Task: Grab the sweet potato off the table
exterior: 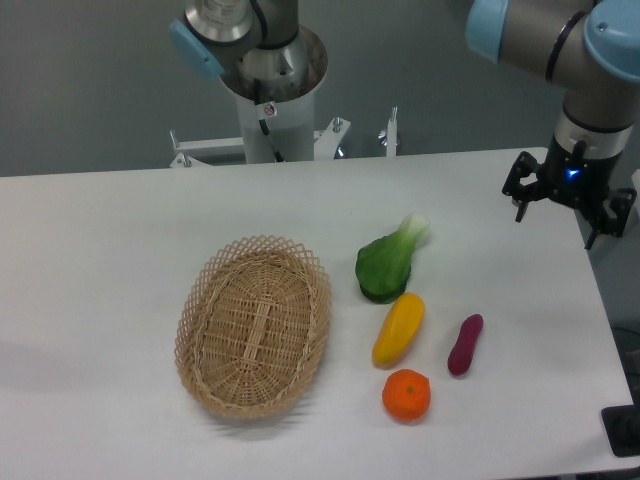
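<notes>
The sweet potato (465, 344) is a small slim purple tuber lying on the white table (100, 260), right of the yellow vegetable. My gripper (557, 218) hangs above the table's far right corner, well up and to the right of the sweet potato. Its fingers are spread apart and hold nothing.
A woven wicker basket (254, 326) sits left of centre. A green leafy vegetable (388, 264), a yellow elongated vegetable (398, 328) and a round orange fruit (406, 394) lie close to the left of the sweet potato. The table's right edge runs just beyond it.
</notes>
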